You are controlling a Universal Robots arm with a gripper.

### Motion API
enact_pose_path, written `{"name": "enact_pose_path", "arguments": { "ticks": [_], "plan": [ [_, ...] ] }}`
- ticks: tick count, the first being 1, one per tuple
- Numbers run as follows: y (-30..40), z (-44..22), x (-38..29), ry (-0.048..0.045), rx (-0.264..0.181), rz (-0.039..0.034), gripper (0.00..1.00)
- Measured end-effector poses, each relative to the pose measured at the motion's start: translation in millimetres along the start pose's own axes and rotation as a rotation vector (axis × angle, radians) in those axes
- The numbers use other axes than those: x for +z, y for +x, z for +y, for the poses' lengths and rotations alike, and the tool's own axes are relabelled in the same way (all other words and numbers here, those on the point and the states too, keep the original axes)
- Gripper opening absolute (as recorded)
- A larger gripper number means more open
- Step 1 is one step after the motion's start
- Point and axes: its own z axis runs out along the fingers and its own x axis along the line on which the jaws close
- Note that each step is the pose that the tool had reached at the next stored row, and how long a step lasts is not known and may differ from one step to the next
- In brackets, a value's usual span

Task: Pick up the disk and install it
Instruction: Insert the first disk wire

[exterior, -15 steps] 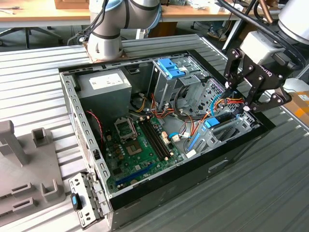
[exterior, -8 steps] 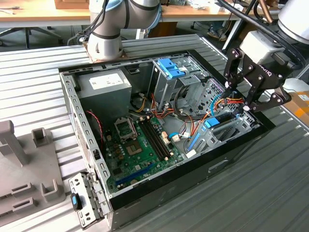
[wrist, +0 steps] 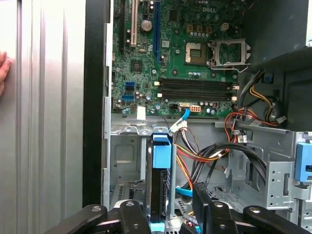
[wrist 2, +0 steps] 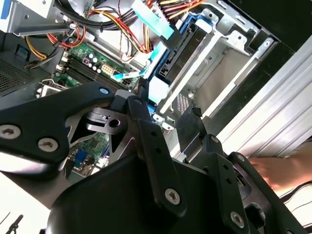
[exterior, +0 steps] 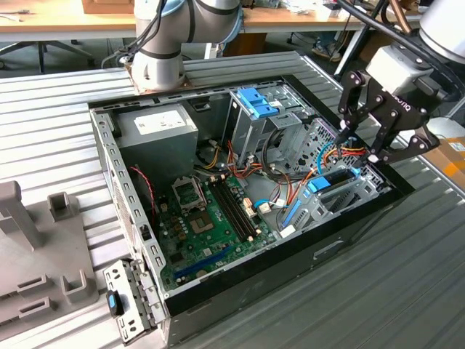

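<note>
Exterior view: the black two-fingered gripper (exterior: 360, 149) hangs over the front corner of the open grey metal computer case (exterior: 109, 167), claw partly open and holding nothing. Just below it sits the disk (exterior: 334, 178), a flat grey hard drive edged by a bright blue plastic frame, on edge in its metal bay.

First wrist view: the disk (wrist: 158, 187) stands upright in the bay, one of the fingers (wrist: 132, 214) on each side, and a clear gap shows.

Second wrist view: the disk (wrist 2: 178, 53) is seated beyond the fingertips (wrist 2: 142, 95), and a person's hand (wrist 2: 273, 170) is near the ribbed metal table (wrist 2: 287, 112).
</note>
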Motion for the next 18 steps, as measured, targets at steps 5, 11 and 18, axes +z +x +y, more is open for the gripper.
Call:
{"name": "enact_pose_path", "arguments": {
  "ticks": [5,11,18],
  "plan": [
    [1.0,-20.6,2.2,-0.0018,-0.018,-0.0008,0.5],
    [1.1,-34.5,4.5,-0.0062,-0.065,-0.0023,0.5],
    [-1.6,-46.8,6.7,-0.0139,-0.146,-0.0051,0.5]
  ]
}}
